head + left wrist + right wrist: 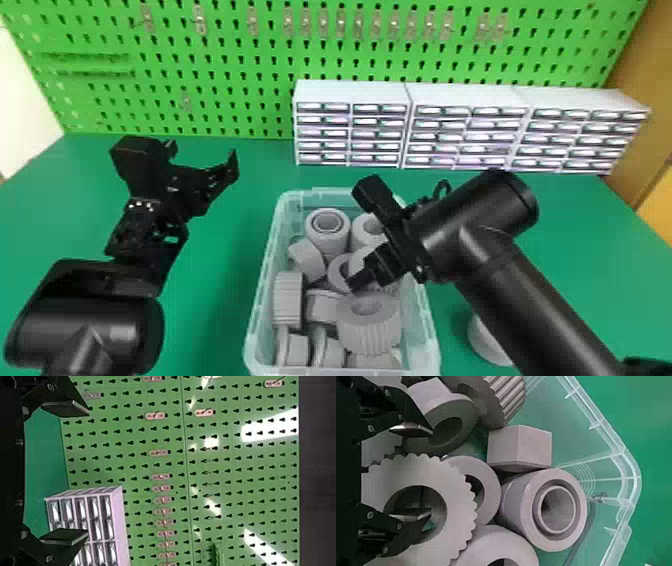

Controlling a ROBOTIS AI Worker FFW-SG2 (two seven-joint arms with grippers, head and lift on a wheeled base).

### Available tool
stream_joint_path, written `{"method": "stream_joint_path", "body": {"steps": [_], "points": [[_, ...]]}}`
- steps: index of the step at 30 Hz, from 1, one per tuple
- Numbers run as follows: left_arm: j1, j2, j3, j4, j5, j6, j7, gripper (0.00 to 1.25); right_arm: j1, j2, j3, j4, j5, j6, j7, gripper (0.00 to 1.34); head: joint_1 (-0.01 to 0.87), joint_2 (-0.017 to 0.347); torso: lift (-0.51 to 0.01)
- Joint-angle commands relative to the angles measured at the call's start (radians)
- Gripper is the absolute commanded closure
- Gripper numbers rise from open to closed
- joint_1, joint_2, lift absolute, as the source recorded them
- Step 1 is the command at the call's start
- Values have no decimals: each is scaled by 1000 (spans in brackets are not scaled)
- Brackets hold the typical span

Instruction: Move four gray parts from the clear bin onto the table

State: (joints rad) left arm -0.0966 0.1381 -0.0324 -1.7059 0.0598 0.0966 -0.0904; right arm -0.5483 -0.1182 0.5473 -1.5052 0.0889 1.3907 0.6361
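Fingers of your right gripper point(386, 261) hang spread above the gray parts point(370, 327) in the bin point(263, 280) beneath them; your left gripper's point(203, 152), also spread, are left of those.

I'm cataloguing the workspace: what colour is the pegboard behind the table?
The pegboard is green, dotted with dark holes; the left wrist view shows it best.

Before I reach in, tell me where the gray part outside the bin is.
In the head view, the gray part sits on the green table, just right of the clear bin, partly hidden by the right arm.
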Motion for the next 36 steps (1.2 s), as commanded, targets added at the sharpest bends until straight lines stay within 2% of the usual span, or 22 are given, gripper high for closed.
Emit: {"method": "stream_joint_path", "body": {"steps": [1,4,7,9,24,32,36], "points": [[0,0,-1,0,0,0,0,206,-4,0,5,10,0,-6,4,602,678,34,-50],[0,0,-1,0,0,0,0,206,-4,0,6,11,0,-7,5,733,678,34,-50],[2,0,0,0,2,0,0,206,-4,0,11,10,8,-7,7,1019,678,34,-50],[2,0,0,0,2,0,0,206,-4,0,14,5,17,-7,7,1124,678,34,-50],[2,0,3,0,3,0,-5,206,5,0,0,-36,34,-13,7,1127,678,34,-50],[5,0,5,-1,3,0,-6,206,-4,2,-12,-79,-18,-99,7,1127,678,34,-50],[9,0,9,-1,3,0,-6,206,-12,6,-21,-105,-18,-127,7,1127,678,34,-50]]}}
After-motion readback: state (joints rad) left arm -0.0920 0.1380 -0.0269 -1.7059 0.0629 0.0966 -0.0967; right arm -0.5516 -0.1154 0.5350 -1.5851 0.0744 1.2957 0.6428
